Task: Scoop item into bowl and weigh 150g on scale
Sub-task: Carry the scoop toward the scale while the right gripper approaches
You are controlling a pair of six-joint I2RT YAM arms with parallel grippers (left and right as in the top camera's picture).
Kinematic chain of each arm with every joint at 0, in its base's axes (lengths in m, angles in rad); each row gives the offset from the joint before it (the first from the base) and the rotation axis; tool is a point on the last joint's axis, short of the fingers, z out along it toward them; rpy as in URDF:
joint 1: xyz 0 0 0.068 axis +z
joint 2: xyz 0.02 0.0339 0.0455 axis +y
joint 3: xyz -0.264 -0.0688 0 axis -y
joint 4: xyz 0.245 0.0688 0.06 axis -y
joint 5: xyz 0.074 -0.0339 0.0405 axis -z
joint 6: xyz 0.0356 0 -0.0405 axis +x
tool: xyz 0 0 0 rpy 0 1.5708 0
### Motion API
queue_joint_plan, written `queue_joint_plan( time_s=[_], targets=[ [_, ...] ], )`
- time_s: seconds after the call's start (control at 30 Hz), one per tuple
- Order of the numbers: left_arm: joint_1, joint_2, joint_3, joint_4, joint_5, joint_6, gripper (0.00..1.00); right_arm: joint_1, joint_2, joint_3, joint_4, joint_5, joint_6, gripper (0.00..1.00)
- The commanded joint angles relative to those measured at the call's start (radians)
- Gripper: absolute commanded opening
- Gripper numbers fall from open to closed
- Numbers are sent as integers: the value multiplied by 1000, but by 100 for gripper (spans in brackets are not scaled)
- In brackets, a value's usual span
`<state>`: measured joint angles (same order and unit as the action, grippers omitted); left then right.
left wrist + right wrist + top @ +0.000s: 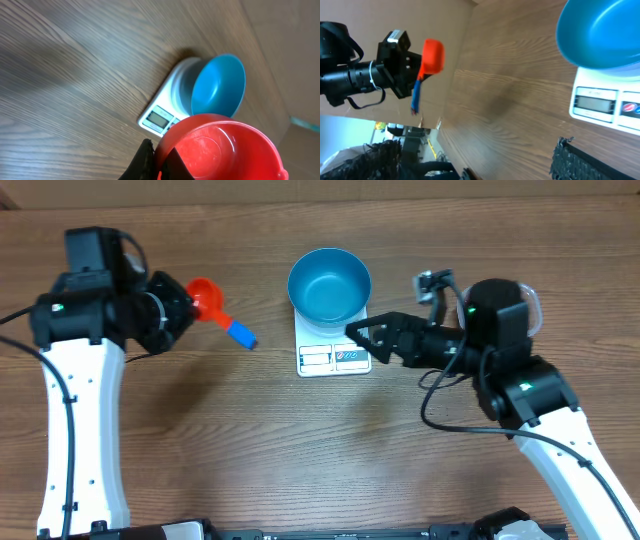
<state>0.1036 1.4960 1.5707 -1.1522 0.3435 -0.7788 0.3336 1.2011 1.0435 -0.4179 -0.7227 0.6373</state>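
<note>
Wood-grain table [300, 450], with what may be a beige wall running along its far edge. The blue bowl [329, 283] is sitting on the white scale [332, 357] at centre. The left gripper [186, 306] is clamping a red scoop [205, 295]. The right gripper [362, 343] is hovering just beside the scale, fingers spread wide.

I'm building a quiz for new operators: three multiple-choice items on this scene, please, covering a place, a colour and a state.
1. The blue bowl sits: A) on the scale; B) beside it; C) in a gripper.
2. The cup of the scoop is: A) green; B) red; C) white.
3. The right gripper is: A) shut on the bowl; B) open; C) shut on the scoop.
Key: 1A, the bowl covers the scale's platform; 2B, red in every view; 3B, its jaws stand wide apart.
</note>
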Motion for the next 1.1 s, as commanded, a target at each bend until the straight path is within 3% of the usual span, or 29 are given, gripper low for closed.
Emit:
queue_joint_plan(
  time_s=[0.0, 0.37, 0.57, 1.07],
  targets=[
    [-62, -18, -13, 4, -38, -82, 4, 53, -5, 25, 33, 119, 127, 94],
    [-233, 43, -13, -31, -127, -439, 4, 166, 2, 25, 115, 314, 258, 76],
    [-316, 87, -13, -51, -142, -536, 4, 215, 58, 25, 164, 316, 290, 67],
    [-373, 130, -13, -49, -161, -552, 4, 276, 167, 25, 201, 323, 310, 42]
  ],
)
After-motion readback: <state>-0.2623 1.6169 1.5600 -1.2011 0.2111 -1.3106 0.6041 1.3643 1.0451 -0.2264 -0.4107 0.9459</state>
